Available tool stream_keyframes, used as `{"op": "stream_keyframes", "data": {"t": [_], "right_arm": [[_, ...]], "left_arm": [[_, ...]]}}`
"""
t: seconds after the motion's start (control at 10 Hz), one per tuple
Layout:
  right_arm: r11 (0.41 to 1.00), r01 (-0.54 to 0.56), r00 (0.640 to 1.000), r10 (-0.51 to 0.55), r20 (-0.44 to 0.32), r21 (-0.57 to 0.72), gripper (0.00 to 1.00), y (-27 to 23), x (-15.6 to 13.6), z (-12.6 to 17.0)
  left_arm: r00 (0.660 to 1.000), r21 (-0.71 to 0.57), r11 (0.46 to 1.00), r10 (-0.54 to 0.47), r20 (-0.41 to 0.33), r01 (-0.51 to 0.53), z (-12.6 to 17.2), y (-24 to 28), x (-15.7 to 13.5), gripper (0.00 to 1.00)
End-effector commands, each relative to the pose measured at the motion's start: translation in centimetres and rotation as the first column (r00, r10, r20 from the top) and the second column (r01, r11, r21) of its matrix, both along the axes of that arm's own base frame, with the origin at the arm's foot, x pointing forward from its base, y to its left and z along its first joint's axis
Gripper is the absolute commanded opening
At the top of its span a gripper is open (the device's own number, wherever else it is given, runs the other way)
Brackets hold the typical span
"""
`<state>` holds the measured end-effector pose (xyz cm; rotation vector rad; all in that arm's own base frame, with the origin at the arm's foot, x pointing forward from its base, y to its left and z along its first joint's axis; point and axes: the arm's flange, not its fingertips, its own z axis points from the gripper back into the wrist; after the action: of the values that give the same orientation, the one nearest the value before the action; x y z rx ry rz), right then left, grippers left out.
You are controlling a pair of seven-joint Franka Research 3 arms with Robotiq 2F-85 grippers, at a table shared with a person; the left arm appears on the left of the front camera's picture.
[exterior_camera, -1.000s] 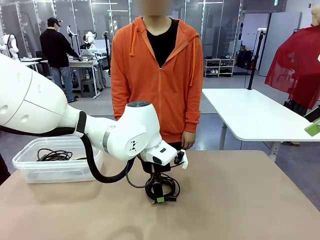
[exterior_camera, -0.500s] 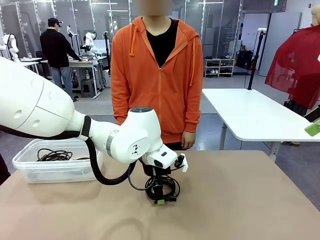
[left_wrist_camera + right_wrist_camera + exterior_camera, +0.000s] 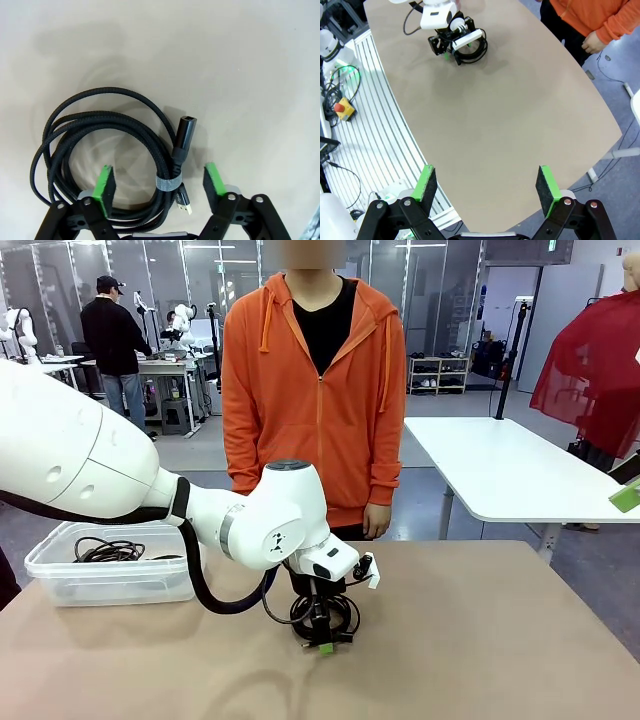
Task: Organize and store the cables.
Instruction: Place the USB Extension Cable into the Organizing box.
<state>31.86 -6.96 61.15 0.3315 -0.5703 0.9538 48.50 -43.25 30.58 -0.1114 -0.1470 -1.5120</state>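
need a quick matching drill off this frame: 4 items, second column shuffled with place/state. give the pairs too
Items
1. left tool
2. right tool
3. coiled cable with the grey strap
4. clear plastic bin

Place or state
A. at the table's left end, holds a coiled cord
B. on the table in front of the person, between green pads
C. high above the table, open, holding nothing
D. down at the table, pads either side of a coil's bundled strands

Pairs: 1-D, 2-C, 3-B, 4-A

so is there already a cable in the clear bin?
Yes, a black coiled cable lies inside the clear bin at the table's left in the front view.
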Motion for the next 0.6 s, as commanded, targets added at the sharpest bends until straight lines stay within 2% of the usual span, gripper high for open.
{"op": "stream_keyframes", "data": {"t": [0.0,0.1,0.3,0.4,0.5], "right_arm": [[1.0,0.004,1.0,-0.004,0.0,0.005,1.0,0.05,-0.11,0.11],[1.0,0.004,1.0,-0.004,0.0,0.005,1.0,0.05,-0.11,0.11],[1.0,0.004,1.0,-0.004,0.0,0.005,1.0,0.05,-0.11,0.11],[1.0,0.004,1.0,-0.004,0.0,0.005,1.0,0.05,-0.11,0.11],[1.0,0.004,1.0,-0.004,0.0,0.005,1.0,0.05,-0.11,0.11]], "left_arm": [[1.0,0.036,0.999,0.004,-0.006,-0.004,0.31,-0.61,0.21,0.33],[1.0,0.048,0.999,0.003,-0.009,-0.003,0.18,-0.68,0.18,0.0],[1.0,0.049,0.999,0.004,-0.013,-0.003,0.17,-0.73,0.15,0.0],[1.0,0.053,0.999,0.008,-0.019,-0.007,0.11,-0.76,0.12,0.07],[1.0,0.05,0.999,0.008,-0.018,-0.008,0.16,-0.73,0.1,0.0]]}}
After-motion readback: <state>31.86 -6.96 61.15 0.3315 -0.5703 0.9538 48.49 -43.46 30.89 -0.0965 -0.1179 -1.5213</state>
